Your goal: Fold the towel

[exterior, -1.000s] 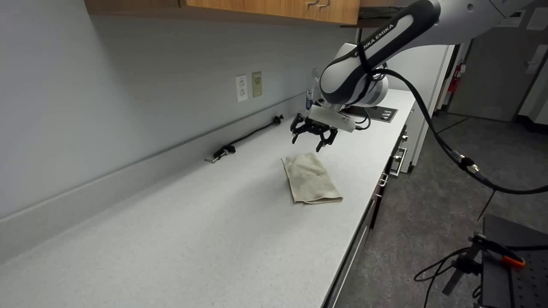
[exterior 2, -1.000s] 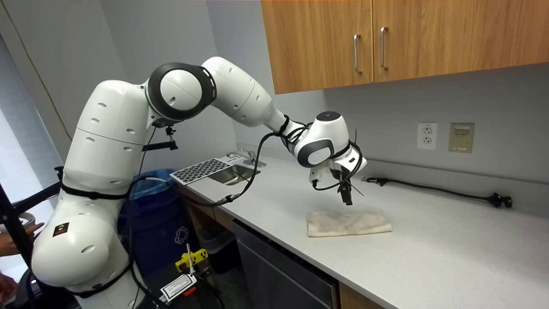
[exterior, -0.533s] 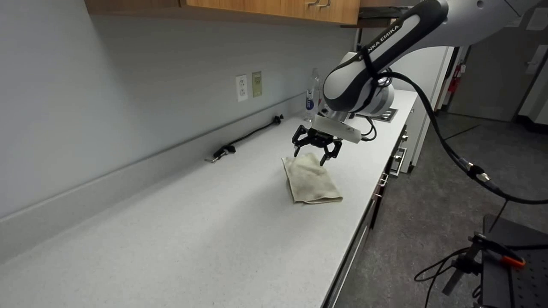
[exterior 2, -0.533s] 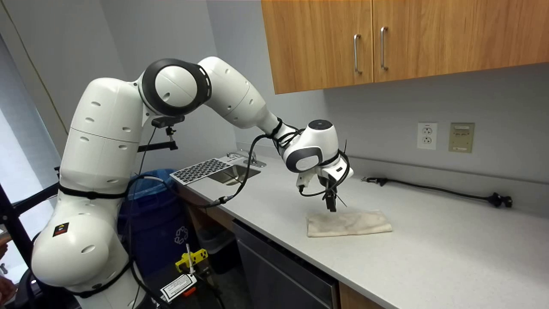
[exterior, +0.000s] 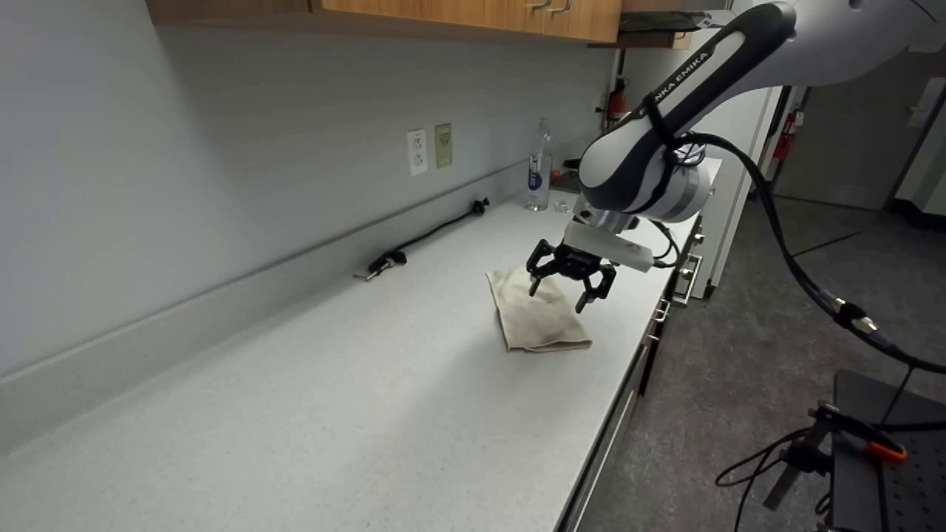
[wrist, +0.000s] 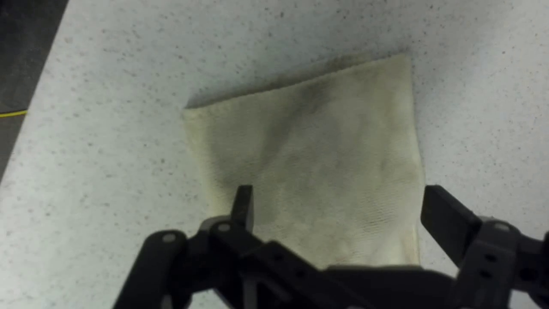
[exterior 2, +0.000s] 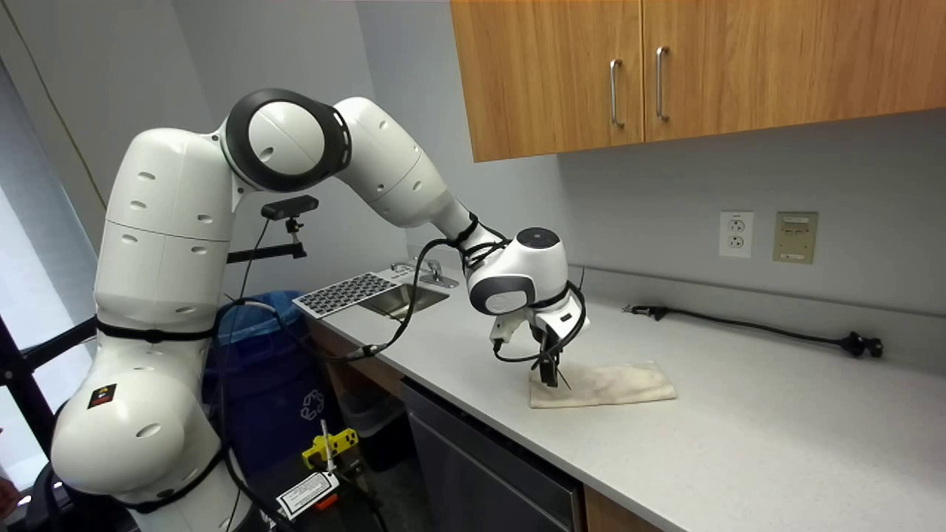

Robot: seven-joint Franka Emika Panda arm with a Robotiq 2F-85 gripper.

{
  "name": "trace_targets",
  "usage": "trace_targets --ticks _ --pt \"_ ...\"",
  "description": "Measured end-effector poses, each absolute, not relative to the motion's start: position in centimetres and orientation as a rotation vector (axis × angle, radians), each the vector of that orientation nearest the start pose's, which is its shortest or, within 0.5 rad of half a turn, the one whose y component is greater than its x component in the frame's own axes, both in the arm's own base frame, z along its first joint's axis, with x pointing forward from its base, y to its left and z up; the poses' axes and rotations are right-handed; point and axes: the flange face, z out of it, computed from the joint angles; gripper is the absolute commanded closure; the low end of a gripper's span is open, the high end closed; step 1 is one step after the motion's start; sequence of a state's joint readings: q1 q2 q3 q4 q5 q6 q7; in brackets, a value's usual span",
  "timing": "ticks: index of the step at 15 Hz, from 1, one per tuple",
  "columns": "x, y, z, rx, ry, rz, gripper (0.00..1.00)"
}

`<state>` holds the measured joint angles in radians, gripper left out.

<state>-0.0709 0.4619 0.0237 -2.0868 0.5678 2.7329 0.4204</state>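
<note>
Wrist view: a beige rectangular cloth towel (wrist: 321, 150) lies on the white speckled worktop (wrist: 107, 171), below two black fingers (wrist: 448, 223) set wide apart. In an exterior view, a clear, blue-labelled plastic bottle (exterior: 539, 174) stands upright, contents indistinct; the fingers hang spread over the towel, contact indeterminate. In an exterior view, a blue plastic recycling bin (exterior 2: 266, 403) holds a light-blue liner (exterior 2: 255, 327).

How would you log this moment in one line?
beige towel: lying on speckled countertop | fingers: open over towel | grasp: none yet | contact: unclear
</note>
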Motion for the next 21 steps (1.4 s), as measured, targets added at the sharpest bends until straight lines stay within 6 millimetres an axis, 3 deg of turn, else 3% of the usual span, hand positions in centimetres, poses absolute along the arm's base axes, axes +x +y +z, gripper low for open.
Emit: trace_targets --ticks 11,21 --pt "55.0 -6.9 18.3 -2.443 1.348 -0.113 0.0" --pt "55.1 -7.3 18.3 -2.434 1.317 -0.158 0.0"
